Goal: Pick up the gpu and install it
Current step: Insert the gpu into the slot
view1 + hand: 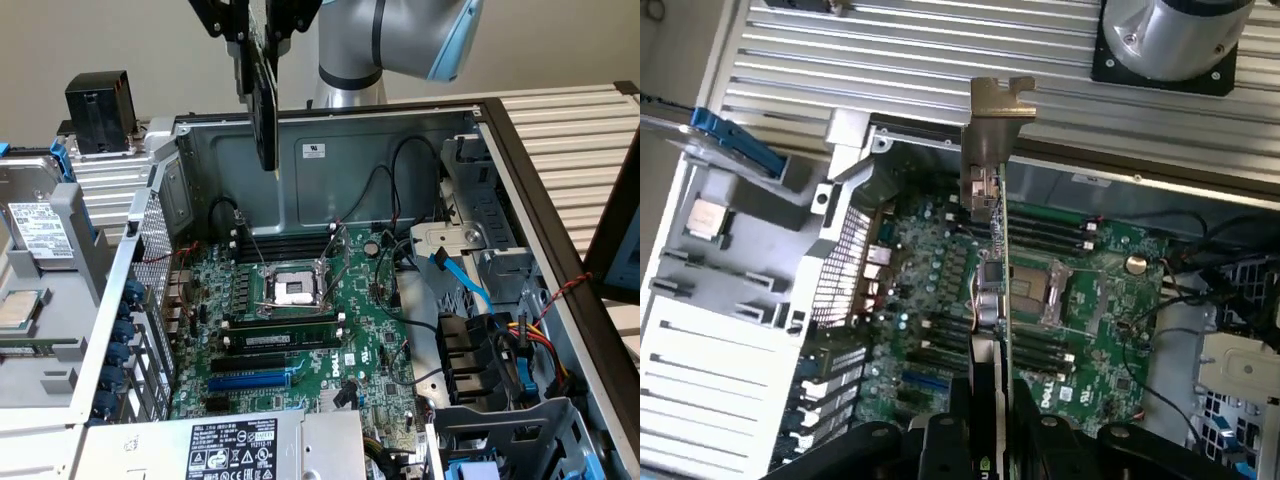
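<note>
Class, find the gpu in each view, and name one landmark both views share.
Exterior view: gpu hanging edge-on from the gripper, above the open case.
Wrist view: gpu edge-on in the gripper's hold, over the motherboard.
Shared landmark: the CPU socket.

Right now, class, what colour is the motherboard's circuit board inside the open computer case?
The motherboard is green, seen best in the exterior view.

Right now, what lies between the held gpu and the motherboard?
Nothing: in the exterior view the gpu, in the gripper, hangs above the motherboard with bare air between.
</note>
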Controlling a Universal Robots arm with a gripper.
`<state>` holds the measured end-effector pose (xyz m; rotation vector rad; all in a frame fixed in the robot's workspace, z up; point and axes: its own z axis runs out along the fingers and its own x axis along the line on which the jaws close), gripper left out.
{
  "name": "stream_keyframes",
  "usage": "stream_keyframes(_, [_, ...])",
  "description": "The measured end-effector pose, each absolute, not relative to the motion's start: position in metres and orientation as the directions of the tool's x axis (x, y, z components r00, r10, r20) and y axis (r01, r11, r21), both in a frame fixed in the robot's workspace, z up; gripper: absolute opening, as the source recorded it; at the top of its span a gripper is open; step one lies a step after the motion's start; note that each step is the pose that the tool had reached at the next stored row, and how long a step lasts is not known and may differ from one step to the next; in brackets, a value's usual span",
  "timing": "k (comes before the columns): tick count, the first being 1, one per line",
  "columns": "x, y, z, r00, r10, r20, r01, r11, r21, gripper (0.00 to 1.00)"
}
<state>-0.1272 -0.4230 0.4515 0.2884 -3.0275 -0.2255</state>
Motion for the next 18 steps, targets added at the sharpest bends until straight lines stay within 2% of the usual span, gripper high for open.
stream_keyframes(18, [-0.1272,-0.423,0.4496,-0.863,-0.499,0.072,-0.485,0.861,0.154,0.27])
